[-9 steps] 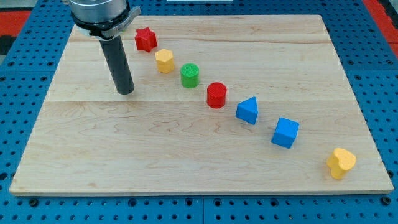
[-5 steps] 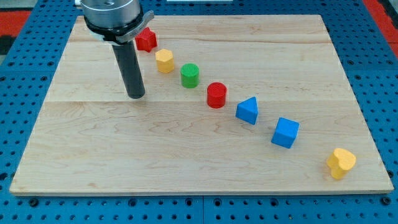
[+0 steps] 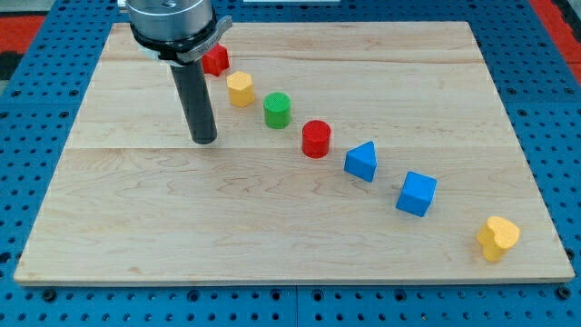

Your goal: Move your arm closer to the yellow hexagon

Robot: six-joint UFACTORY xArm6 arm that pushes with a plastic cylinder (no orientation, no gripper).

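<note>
Bright, even light falls across the pale wooden surface, with no harsh glare on it. Shadows are short and soft: a faint one hugs each block, as under the blue cube and the yellow block at the view's right. Focus is sharp throughout, the wood grain clear, the edges straight.

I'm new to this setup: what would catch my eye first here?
A diagonal row of blocks runs across the board, from the red star at the view's top left down to the yellow heart at bottom right. My tip stands left of the row, below and left of the yellow hexagon, touching nothing.
</note>
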